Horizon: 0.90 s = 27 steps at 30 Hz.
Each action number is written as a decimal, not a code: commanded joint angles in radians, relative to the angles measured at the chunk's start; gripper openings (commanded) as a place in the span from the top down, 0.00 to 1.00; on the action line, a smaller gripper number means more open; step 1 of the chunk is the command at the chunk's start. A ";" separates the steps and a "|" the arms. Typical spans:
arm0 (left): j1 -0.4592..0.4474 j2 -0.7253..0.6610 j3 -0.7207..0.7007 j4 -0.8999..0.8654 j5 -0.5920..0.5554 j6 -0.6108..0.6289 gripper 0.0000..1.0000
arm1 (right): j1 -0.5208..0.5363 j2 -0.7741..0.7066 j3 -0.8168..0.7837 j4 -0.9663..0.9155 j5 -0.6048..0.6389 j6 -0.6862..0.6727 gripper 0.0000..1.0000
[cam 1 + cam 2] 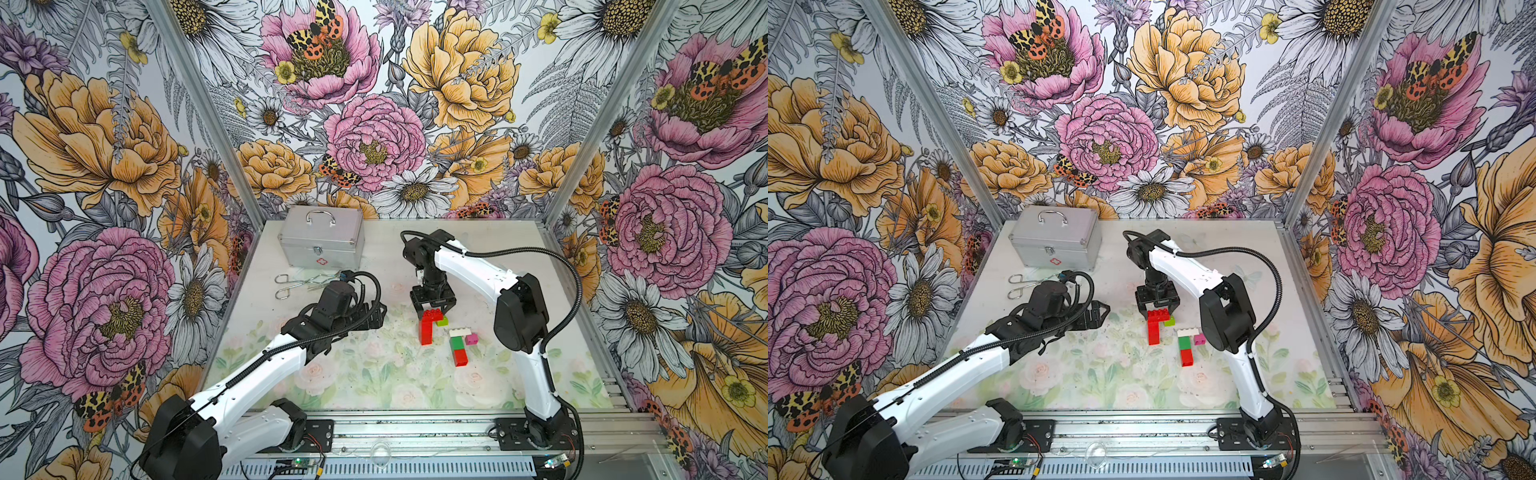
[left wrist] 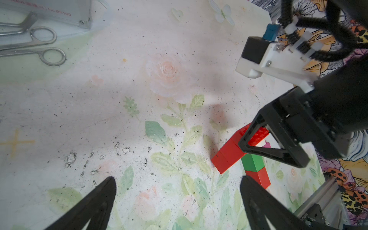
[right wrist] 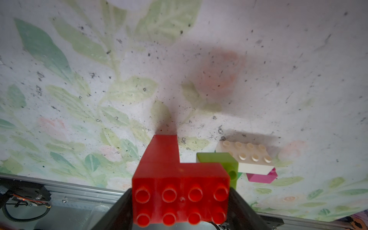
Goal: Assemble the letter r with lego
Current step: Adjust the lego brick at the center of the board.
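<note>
1. On the rail (image 1: 415, 428) side of the red stack (image 1: 427, 330), open mat (image 1: 353, 386) runs all the way to the mat's edge
2. On the left-arm side of the stack there is an open strip of mat, then the left gripper (image 1: 376, 316), jaws spread wide with only mat between them; the scissors (image 1: 291, 284) and case (image 1: 322, 237) lie well beyond, toward the back wall
3. The right-arm side of the stack is tight: loose bricks lie near it, and the right arm (image 1: 519, 307) is close past them
4. The stack stands on end on the mat, narrow leg down, with the wide brick (image 1: 432, 314) across the top
5. The right gripper (image 1: 434, 309) points down over the wide brick, one jaw at each short end; I cannot tell whether the jaws press it or stand just clear
6. The lime brick (image 1: 443, 321) sits just under the wide brick's overhang, beside the leg; I cannot tell whether it is joined
7. Near the stack on that same side, the white brick (image 1: 459, 332), green brick (image 1: 457, 343) and loose red brick (image 1: 460, 357) lie flat in a row running toward the rail; the pink brick (image 1: 471, 338) is just beside the white brick, on the side away from the stack
8. In both top views the stack could pass for lying flat; the right wrist view shows the wide brick (image 3: 180, 199) with its eight studs facing the camera and the leg running down to its shadow on the mat
9. The left wrist view shows the green brick (image 2: 253, 162) and loose red brick (image 2: 258, 177) past the leg, with the lime brick hidden; the right wrist view shows the lime brick (image 3: 217, 159), white brick (image 3: 249, 157) and pink brick (image 3: 262, 176), but little of the green brick
</note>
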 commanded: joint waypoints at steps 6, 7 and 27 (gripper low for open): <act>0.059 -0.052 0.016 -0.029 0.007 0.031 0.01 | -0.022 0.055 0.090 0.016 0.015 -0.005 0.19; 0.064 -0.061 0.016 -0.035 0.007 0.032 0.01 | -0.023 0.057 0.099 0.015 0.018 -0.005 0.19; 0.009 0.011 0.108 -0.078 -0.022 0.042 0.01 | -0.155 -0.243 -0.456 0.421 0.081 0.022 0.52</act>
